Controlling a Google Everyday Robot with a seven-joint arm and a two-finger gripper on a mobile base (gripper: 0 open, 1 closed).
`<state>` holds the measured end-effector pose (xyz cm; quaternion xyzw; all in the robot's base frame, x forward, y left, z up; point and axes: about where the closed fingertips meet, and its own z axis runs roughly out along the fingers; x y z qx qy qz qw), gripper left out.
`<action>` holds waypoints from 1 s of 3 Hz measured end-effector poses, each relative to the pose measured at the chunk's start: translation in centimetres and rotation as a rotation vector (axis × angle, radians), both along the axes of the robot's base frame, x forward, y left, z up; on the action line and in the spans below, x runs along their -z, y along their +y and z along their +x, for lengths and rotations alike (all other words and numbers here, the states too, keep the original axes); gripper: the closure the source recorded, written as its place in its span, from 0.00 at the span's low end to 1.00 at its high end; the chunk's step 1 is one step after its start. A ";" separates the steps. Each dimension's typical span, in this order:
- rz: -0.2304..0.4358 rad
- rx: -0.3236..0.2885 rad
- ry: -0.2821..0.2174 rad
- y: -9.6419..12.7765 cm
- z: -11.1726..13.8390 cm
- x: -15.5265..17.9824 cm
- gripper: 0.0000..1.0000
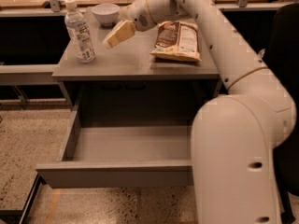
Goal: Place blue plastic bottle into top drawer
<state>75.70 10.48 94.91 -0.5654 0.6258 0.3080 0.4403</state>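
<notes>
The blue plastic bottle [79, 31] stands upright at the left of the grey desk top [135, 62], with a white cap and a printed label. The top drawer [117, 172] is pulled out below the desk, and its plain grey inside holds nothing. My gripper [117, 34] hangs above the desk top just right of the bottle, pointing down and left toward it, a short gap away. It holds nothing that I can see. My white arm reaches in from the lower right and hides the drawer's right end.
A white bowl [105, 13] sits at the back of the desk behind the bottle. A chip bag [180, 41] lies at the desk's right. A black chair [287, 78] stands to the right. Dark shelving runs behind on both sides.
</notes>
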 end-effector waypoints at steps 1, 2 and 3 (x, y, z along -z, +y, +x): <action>0.022 0.011 -0.018 -0.1 1.1 -0.7 0.00; 0.046 0.030 0.022 0.4 0.8 0.3 0.00; 0.120 0.020 0.013 4.0 2.2 1.4 0.00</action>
